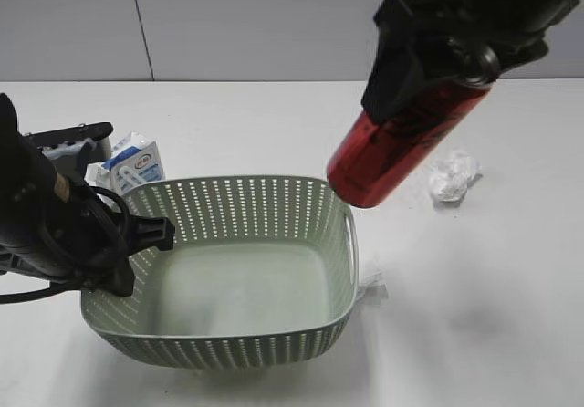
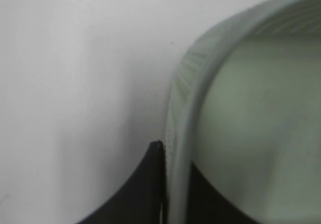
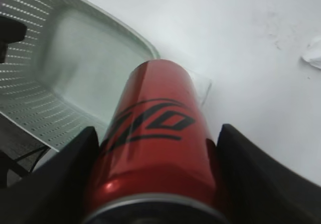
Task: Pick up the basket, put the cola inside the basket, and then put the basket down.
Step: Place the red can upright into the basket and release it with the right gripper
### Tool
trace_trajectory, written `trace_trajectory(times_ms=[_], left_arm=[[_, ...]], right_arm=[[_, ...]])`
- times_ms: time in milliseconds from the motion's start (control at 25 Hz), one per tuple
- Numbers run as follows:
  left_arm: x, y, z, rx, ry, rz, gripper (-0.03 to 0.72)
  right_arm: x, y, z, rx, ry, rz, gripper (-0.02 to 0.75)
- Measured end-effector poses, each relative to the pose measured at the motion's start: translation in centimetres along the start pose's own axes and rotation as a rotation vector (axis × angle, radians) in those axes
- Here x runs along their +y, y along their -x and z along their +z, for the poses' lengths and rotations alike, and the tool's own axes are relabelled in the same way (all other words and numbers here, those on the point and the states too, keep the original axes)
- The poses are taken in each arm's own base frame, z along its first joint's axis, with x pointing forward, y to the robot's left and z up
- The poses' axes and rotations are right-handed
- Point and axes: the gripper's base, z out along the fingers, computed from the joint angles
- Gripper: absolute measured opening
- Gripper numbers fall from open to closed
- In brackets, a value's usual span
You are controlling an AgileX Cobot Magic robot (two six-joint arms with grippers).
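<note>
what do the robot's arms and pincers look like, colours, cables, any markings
Both arms are matte black with blocky, angular housings. The left pincer has flat black fingers, a black cable looping beside its wrist, a small yellowish label on the arm body and a grey part near the top. The right pincer is a chunky black housing with rounded knobs; its fingers are broad, smooth and dark. No readable markings.

Red cola (image 1: 401, 142), perforated sage-green basket (image 1: 246, 343)

exterior: slanted down, front | wrists: close, left blurred, perhaps rim-level | shared: basket (image 1: 242, 275)
</note>
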Motion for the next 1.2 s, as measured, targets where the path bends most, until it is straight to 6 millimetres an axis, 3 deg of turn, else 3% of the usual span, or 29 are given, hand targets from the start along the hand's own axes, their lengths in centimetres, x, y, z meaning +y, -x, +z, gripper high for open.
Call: trace_trajectory(times_ms=[440,880,1040,1200], left_arm=[[0.0,0.0,0.0,0.000,-0.002,-0.003,0.004],[0.0,0.0,0.0,0.001,-0.004,-0.006,0.004],[-0.1,-0.1,0.0,0.006,-0.011,-0.017,0.004],[0.0,-0.2,0.3,0.022,-0.007,-0.028,0.004]], right_arm=[[4.6,1.4,5.7,-0.052,0.104,-0.076,0.520],[6.0,1.2,13.2,0.072,0.119,-0.125,0.520],[5.8,1.0,14.8,0.112,0.107,-0.124,0.520],[5.8,0.9,15.3,0.124,0.107,-0.147,0.520]])
